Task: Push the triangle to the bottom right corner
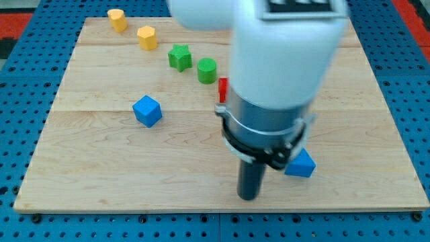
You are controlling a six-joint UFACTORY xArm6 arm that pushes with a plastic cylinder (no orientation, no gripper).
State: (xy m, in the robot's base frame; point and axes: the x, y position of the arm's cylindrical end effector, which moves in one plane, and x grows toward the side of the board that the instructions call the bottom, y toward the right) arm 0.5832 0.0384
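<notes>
A blue triangle block (302, 164) lies near the view's bottom right, partly hidden by the arm. My tip (248, 196) rests on the board just to the left of it and slightly lower. A blue cube (147, 111) sits at the middle left. A green star block (179, 58) and a green cylinder (207, 70) lie at the upper middle. A red block (222, 89) is mostly hidden behind the arm. Two yellow blocks (117, 20) (147, 37) lie at the upper left.
The wooden board (101, 181) lies on a blue pegboard surface (20, 101). The white arm body (282, 60) covers the upper middle right of the board. The board's bottom right corner (420, 205) lies to the right of the triangle.
</notes>
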